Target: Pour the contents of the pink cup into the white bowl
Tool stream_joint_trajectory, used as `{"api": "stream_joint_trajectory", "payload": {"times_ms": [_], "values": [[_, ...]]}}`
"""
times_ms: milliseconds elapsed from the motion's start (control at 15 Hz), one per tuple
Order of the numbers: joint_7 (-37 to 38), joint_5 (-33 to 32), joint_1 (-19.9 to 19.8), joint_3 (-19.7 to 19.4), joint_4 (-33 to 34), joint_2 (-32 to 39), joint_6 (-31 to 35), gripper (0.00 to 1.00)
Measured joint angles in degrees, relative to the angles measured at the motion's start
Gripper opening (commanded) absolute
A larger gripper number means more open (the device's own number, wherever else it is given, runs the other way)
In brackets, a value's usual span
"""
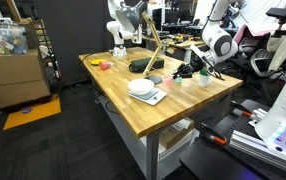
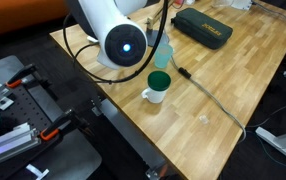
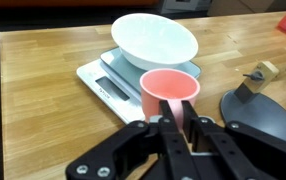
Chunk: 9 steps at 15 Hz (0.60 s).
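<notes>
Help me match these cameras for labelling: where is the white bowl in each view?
Exterior view: the white bowl is mid-picture, on its pale tray.
Exterior view behind the arm: not in it.
Wrist view: top centre, on the tray.
Shared landmark: the wooden table.

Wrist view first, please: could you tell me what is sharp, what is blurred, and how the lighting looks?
Wrist view: even light, white bowl and pink cup fairly sharp, the pincer blurred up close. In an exterior view the arm looms large, its white shell bright, and small things on the wooden table indistinct.
</notes>
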Motion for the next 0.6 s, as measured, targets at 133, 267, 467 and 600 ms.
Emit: {"api": "stream_joint_trajectory", "payload": {"times_ms": [133,267,467,600], "values": [[-1.9,3.8,-0.2,-0.6,-1.9,0.0,0.0,0.04],[-2.9,6.6,-0.3,-1.3,-3.3,0.1,0.0,0.04],[-3.2,9.5,-0.6,-2.0,-4.6,0.2,-0.1,0.04],[-3.2,10.7,-0.7,-2.2,-5.0,0.4,-0.1,0.04]]}}
